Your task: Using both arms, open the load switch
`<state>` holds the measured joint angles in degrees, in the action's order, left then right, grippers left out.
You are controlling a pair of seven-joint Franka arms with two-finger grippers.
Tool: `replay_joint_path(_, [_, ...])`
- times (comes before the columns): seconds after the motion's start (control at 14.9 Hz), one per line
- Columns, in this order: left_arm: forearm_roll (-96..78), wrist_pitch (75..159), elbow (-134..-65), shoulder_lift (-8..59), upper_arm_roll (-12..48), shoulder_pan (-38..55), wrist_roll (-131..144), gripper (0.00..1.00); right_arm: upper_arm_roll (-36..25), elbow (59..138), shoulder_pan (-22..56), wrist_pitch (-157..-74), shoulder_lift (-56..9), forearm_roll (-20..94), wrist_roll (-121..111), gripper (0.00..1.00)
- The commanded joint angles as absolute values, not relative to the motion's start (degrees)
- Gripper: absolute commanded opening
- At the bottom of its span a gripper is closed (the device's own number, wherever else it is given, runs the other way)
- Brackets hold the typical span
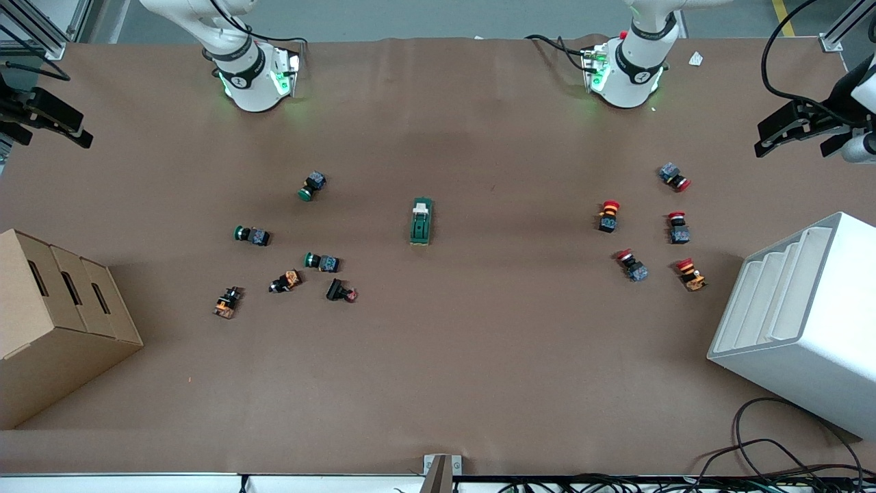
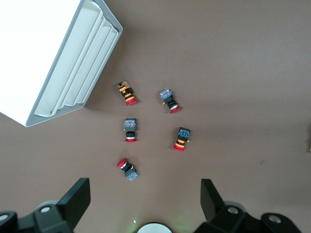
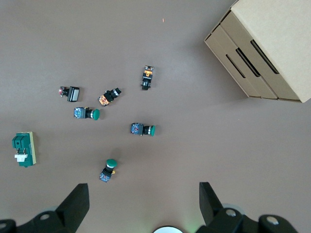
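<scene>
The load switch (image 1: 421,221), a dark green block with a white lever piece at one end, lies on the brown table midway between the two arms' bases. It also shows in the right wrist view (image 3: 23,149); the left wrist view does not show it. My left gripper (image 1: 794,137) hangs open high over the left arm's end of the table, its fingers (image 2: 77,199) wide apart above the red push-buttons. Over the right arm's end, my right gripper (image 1: 51,133) is also open and empty, with its fingers (image 3: 211,199) spread above the green push-buttons. Neither gripper touches anything.
Several red push-buttons (image 1: 609,216) lie toward the left arm's end, beside a white slotted rack (image 1: 801,322). Green and other push-buttons (image 1: 311,186) are scattered toward the right arm's end, beside a cardboard box (image 1: 55,322).
</scene>
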<state>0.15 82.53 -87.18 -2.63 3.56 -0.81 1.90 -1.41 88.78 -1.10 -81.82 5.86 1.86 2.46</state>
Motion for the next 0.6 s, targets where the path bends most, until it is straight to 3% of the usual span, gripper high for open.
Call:
replay_joint_path(0.0, [-0.5, 82.2, -87.5, -3.6, 3.9, -1.1, 0.5, 1.0, -0.6, 87.1, -1.9, -80.7, 4.9, 1.6, 1.8, 1.0])
replay_joint_path(0.54, [-0.3, 82.2, -86.6, -3.0, 5.3, -0.5, 0.8, 1.0, -0.6, 88.7, -2.0, -79.5, 5.3, 1.3, -1.5, 1.0])
